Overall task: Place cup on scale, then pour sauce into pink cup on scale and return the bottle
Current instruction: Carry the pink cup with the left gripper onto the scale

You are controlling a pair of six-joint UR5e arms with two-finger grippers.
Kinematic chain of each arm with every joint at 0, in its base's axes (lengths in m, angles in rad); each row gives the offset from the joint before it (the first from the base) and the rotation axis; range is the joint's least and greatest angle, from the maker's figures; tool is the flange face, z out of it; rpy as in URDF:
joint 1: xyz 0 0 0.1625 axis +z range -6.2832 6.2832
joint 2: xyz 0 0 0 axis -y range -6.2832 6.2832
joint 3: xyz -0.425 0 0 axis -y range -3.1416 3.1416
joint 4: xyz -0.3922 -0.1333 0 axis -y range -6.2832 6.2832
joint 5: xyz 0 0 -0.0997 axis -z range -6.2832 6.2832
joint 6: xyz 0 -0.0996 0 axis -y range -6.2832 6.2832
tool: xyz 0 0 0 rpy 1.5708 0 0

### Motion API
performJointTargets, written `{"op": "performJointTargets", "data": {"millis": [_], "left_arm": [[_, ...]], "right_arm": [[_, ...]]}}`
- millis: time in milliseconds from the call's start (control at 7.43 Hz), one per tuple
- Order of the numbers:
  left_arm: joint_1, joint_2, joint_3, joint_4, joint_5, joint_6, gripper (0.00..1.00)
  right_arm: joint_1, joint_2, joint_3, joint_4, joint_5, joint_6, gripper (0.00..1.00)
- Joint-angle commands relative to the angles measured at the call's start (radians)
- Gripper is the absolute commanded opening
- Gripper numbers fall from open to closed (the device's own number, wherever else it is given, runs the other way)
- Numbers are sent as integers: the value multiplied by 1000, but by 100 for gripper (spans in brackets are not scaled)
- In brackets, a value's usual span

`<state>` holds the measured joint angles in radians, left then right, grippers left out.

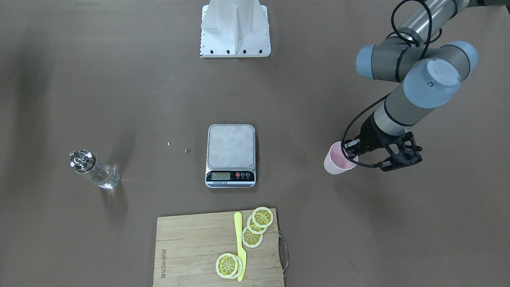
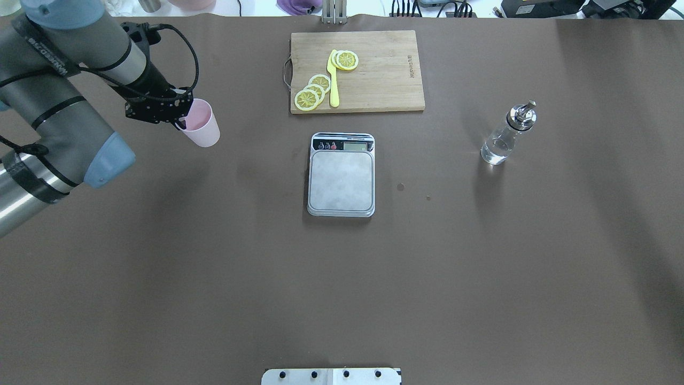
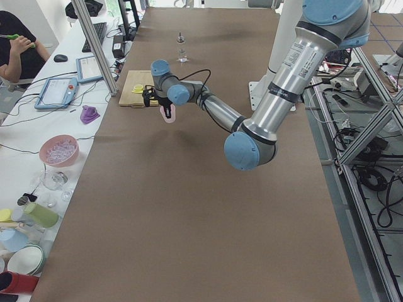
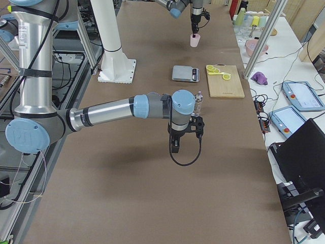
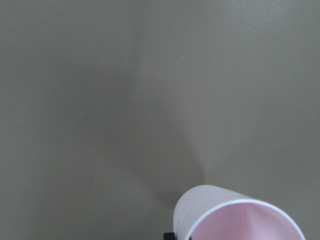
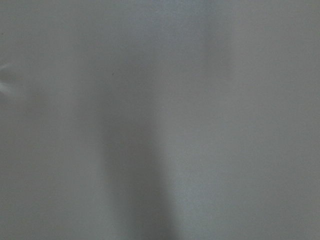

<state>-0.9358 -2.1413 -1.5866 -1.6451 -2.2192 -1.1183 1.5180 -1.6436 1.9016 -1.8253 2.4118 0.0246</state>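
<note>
My left gripper is shut on the rim of the pale pink cup, one finger inside it. The cup hangs tilted a little above the table, well to the left of the scale in the overhead view. The scale lies flat mid-table with its steel platform bare. The clear glass bottle with a metal spout stands upright far right of the scale in the overhead view; it also shows in the front-facing view. My right gripper shows only in the exterior right view, hanging above the table near the bottle; it is open.
A wooden cutting board with lemon slices and a yellow knife lies beyond the scale. The robot's white base plate is at the near edge. The right wrist view shows only brown table.
</note>
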Motion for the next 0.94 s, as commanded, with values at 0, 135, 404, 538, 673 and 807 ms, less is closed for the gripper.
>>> {"op": "performJointTargets", "data": {"millis": [0, 135, 404, 538, 673, 807], "left_arm": [[6, -106, 0, 100, -2, -126, 0], [34, -135, -4, 100, 0, -220, 0], [115, -201, 4, 100, 7, -369, 0], [135, -218, 5, 102, 16, -411, 0], [172, -233, 4, 100, 63, -443, 0], [204, -247, 14, 100, 94, -454, 0]], "right_arm": [[1, -1, 4, 1, 0, -2, 100], [1, -1, 4, 1, -6, -2, 100], [1, -1, 4, 0, -7, -2, 100], [-1, -2, 4, 0, -3, -2, 100], [-5, 1, 4, 0, 3, 0, 100], [-9, 1, 4, 0, 3, 0, 100]]}}
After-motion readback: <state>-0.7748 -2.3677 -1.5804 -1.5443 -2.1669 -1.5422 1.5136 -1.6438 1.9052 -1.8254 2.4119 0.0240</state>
